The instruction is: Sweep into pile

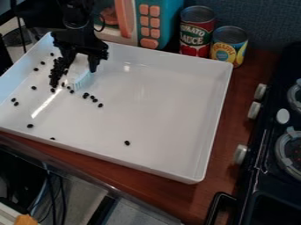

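Because small black beans (pixel 100 105) lay strewn about the white tray (pixel 159 101), the step in hand seemed to be gathering strays into the dense pile (pixel 57 72) near the tray's upper-left corner. Doing it well called for setting the bristles (pixel 82 81) down on the far side of each stray from the pile, then drawing them toward it in slow, low strokes. Light, even pressure would suit, since a hard flick could make the beans roll; each stroke was best ended at the pile's edge, without ploughing through it.

The brush (pixel 78 69) was in the tray's upper-left part, just right of the pile. Its bristles pointed downward toward the tray floor, and the bristle row's long axis seemed to slant from lower left to upper right. The claw (pixel 80 64) appeared closed on the brush, its fingers parted only by the brush's width.
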You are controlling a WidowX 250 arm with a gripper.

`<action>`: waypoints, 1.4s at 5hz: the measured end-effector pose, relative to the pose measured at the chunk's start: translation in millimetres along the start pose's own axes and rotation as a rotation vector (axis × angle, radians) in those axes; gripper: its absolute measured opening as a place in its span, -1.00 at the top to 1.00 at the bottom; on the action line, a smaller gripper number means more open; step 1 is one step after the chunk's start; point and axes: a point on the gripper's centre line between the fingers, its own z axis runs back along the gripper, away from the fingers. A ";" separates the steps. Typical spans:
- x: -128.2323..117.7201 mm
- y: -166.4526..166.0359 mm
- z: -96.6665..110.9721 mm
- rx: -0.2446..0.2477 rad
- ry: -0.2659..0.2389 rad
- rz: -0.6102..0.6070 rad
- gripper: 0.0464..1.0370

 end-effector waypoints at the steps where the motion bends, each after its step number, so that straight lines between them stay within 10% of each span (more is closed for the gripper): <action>1: -2.4 17.0 -3.2 0.013 0.017 0.037 -0.36; 3: -4.8 26.4 -4.9 -0.001 0.031 0.092 -0.36; 7: -30.6 -124.0 82.5 -0.333 -0.048 0.044 -0.36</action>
